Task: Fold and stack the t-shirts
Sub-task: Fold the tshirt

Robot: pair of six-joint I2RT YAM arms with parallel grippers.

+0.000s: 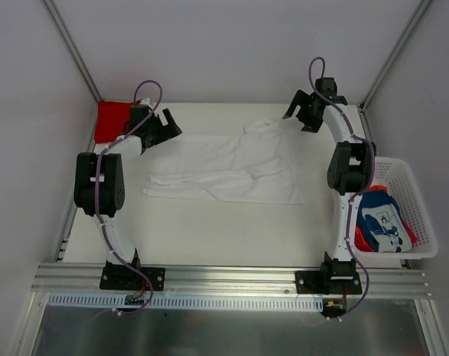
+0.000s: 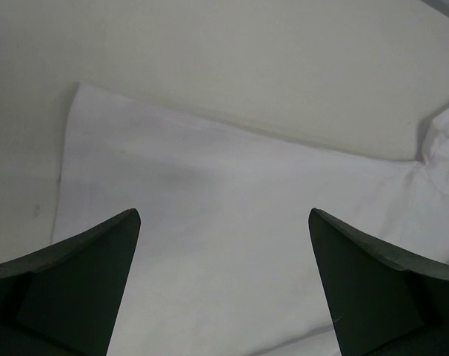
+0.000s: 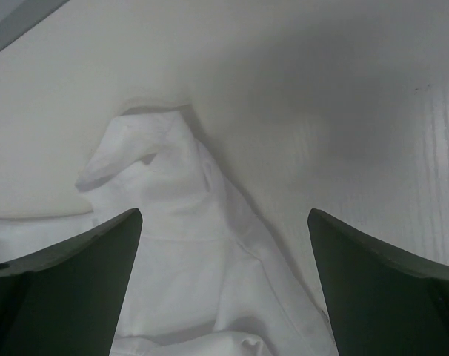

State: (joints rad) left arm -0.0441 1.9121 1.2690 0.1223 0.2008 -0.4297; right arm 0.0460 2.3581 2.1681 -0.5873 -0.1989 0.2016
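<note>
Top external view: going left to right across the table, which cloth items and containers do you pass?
Red cloth t-shirt at the far corner → plain white t-shirt spread out → white plastic mesh basket holding the blue printed t-shirt.

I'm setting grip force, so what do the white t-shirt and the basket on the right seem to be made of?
White t-shirt: looks like soft, matte knit cloth, possibly cotton. It lies limp on the table with wrinkles and folded-over edges. Basket: apparently rigid white plastic with a faint sheen. Its walls form a regular open mesh and hold their shape.
</note>
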